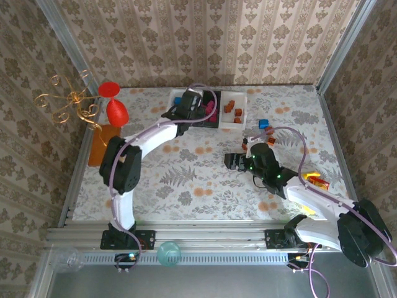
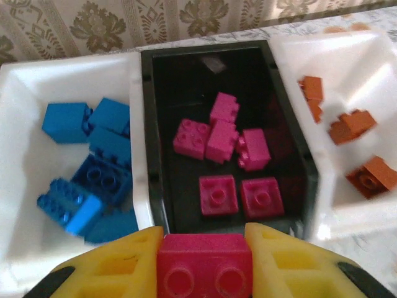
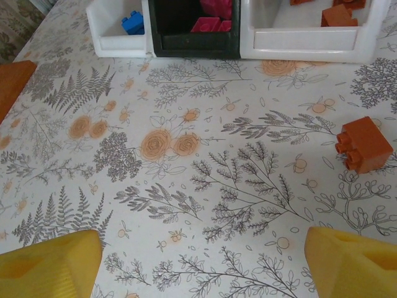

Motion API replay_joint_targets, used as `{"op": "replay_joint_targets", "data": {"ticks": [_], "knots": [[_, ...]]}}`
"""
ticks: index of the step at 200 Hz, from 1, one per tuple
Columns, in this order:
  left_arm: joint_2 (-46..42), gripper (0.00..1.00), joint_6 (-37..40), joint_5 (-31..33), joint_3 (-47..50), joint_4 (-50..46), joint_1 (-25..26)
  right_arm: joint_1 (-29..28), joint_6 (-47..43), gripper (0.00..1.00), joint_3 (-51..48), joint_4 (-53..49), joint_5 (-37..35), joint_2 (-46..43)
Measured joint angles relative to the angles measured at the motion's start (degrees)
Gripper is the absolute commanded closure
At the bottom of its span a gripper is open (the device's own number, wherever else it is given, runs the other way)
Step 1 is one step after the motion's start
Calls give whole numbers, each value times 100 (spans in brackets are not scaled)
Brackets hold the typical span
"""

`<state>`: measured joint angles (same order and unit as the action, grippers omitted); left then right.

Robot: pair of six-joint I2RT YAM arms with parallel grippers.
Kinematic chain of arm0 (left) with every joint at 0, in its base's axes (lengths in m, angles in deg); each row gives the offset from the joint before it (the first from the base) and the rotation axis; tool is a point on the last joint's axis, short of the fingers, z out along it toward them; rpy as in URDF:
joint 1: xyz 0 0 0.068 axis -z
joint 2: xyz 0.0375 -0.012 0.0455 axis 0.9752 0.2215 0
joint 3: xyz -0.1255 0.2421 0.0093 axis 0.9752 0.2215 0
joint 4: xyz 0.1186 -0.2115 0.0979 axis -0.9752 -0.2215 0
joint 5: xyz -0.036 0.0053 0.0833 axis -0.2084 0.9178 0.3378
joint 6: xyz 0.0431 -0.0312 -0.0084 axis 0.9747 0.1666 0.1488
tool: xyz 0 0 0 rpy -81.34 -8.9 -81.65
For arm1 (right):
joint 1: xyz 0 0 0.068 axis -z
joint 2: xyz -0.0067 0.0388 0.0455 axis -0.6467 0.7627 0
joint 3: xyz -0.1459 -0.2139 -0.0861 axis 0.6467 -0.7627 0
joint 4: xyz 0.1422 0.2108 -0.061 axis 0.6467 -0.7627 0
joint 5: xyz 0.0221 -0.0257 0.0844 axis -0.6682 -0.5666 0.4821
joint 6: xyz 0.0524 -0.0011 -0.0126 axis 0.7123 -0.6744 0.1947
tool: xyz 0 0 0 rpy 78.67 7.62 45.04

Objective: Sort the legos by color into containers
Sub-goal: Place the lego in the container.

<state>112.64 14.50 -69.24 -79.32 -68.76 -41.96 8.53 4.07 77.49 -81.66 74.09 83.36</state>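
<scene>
Left gripper [image 2: 202, 242]: clamped on a magenta brick [image 2: 203, 273], studs toward the wrist camera. The brick fills the whole gap between the yellow fingers [image 2: 105, 270].

- It sits at the near wall of the black bin [image 2: 146, 143], with the bin straight ahead.
- Six magenta legos [image 2: 223, 161] lie on that bin's floor.
- Left of the gripper: left-hand white bin [image 2: 18, 124], touching the black one, with a pile of blue legos [image 2: 99, 167].
- Right of the gripper: right-hand white bin [image 2: 347, 68], holding orange-brown legos [image 2: 356, 124].

Right gripper [image 3: 198, 261]: jaws spread wide, nothing held, nothing touched, only floral table [image 3: 186, 186] in the gap.

- A loose orange-brown brick [image 3: 364, 144] lies on the table ahead of the gripper's right finger, apart from it.
- The row of three bins is well ahead of it.

Overhead view, beyond the right gripper [image 1: 234, 161]: a loose blue brick [image 1: 263, 123] and two more orange-brown ones [image 1: 268, 131] lie on the table, outside the bins.
</scene>
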Motion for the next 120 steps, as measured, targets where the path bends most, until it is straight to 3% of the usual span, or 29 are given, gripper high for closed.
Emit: {"op": "replay_joint_targets", "data": {"ticks": [57, 120], "knots": [[1729, 56, 387, -68, -2286, -955, -254, 39, 0, 13, -76, -234, -120, -385], [1908, 38, 533, -216, -2723, -1497, -269, 109, 0, 12, -160, -348, -238, -623]]}}
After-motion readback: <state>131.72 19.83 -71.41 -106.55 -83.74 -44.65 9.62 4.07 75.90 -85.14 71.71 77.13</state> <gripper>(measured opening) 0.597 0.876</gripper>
